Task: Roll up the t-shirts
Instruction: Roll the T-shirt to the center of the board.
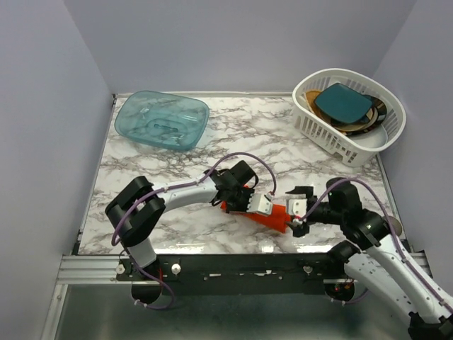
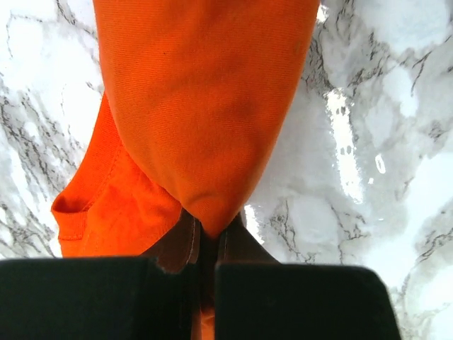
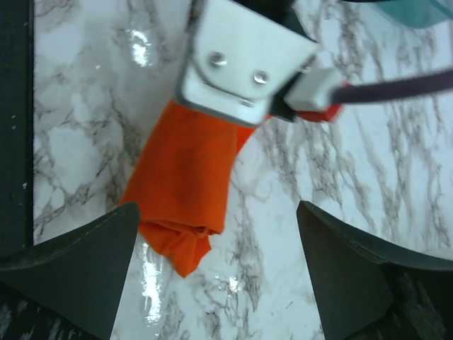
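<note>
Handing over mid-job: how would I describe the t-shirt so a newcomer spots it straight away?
On the marble table, look near the front edge, between the two arms. The t-shirt is the bunched orange-red cloth pinched in the left gripper. Nothing else is cloth: the teal tub and white basket at the back are plastic.

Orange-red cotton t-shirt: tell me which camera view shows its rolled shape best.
Right wrist: the orange-red cotton t-shirt shows as most of a roll, its loose end included. Left wrist shows the fabric only in close-up; top external shows a small, partly covered strip.

Pale lilac walls (image 1: 233,42) on three sides — glossy marble-patterned tabletop (image 1: 248,134), bright glare spots.
</note>
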